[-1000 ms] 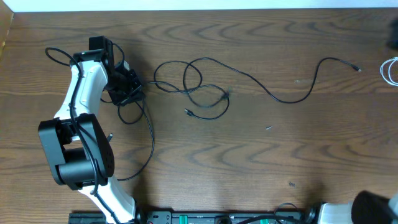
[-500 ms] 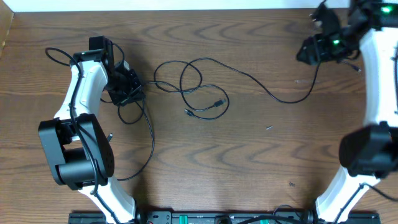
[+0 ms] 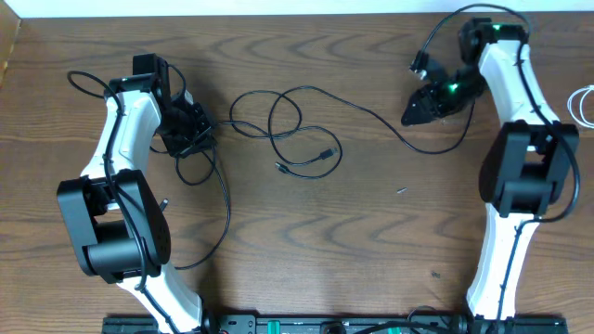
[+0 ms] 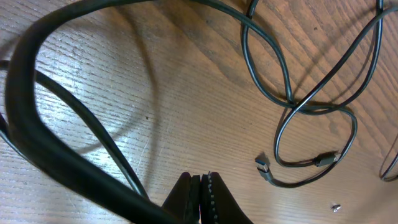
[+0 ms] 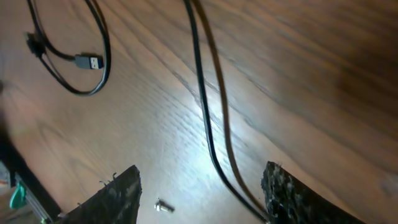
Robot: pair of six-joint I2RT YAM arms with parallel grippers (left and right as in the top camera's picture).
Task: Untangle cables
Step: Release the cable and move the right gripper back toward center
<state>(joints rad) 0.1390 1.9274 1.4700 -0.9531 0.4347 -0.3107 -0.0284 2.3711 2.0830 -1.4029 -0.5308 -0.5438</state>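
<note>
Overhead, the left pincer (image 4: 200,182), its fingers pressed together, is seen left of the thin black cables (image 3: 299,130), which lie loosely looped on the wood-grained counter (image 3: 371,241). Right of those loops, the right pincer (image 5: 202,196) is spread apart astride one glossy strand.

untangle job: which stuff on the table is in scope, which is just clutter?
In scope:
black cable, looped over itself
white cable, at the right edge

Lying about:
small screw on the wood
thick black wiring of the arm
</note>
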